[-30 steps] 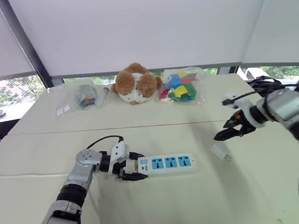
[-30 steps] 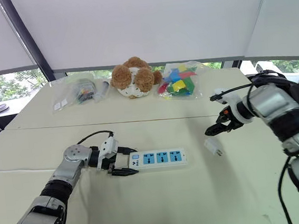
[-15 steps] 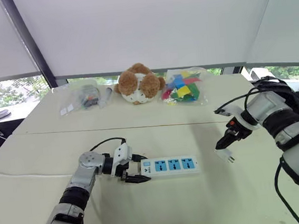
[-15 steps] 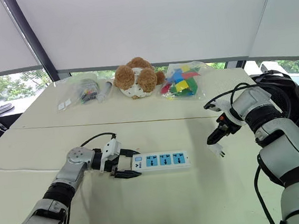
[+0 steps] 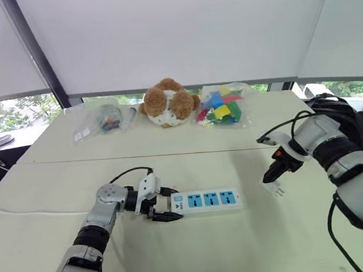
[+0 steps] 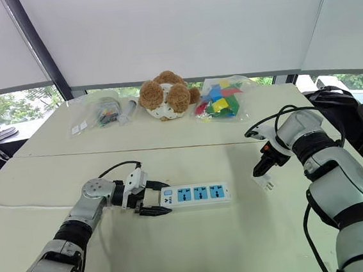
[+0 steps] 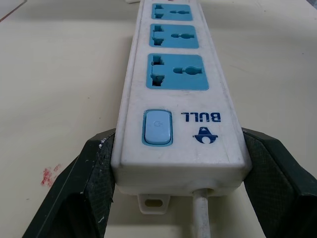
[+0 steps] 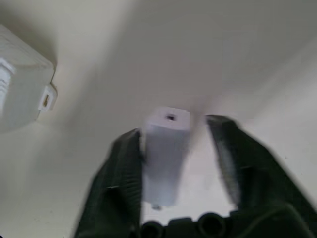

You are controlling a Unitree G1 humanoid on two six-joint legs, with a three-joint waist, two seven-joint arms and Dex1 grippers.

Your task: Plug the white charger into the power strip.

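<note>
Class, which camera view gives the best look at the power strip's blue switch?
The left wrist view: the blue switch sits close up on the power strip, beside the printed brand name and below three sockets. In the two head views the switch is just a tiny blue spot at the strip's left end. The right wrist view gives nothing of it.

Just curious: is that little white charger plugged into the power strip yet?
Not yet. The charger sits apart from the power strip, whose three blue sockets are empty.

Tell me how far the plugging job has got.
Done: the left tool clamps the power strip at its switch end. In hand: the right tool is down around the white charger on the table, one finger apart. Left: lifting and plugging; all three sockets are empty.
</note>
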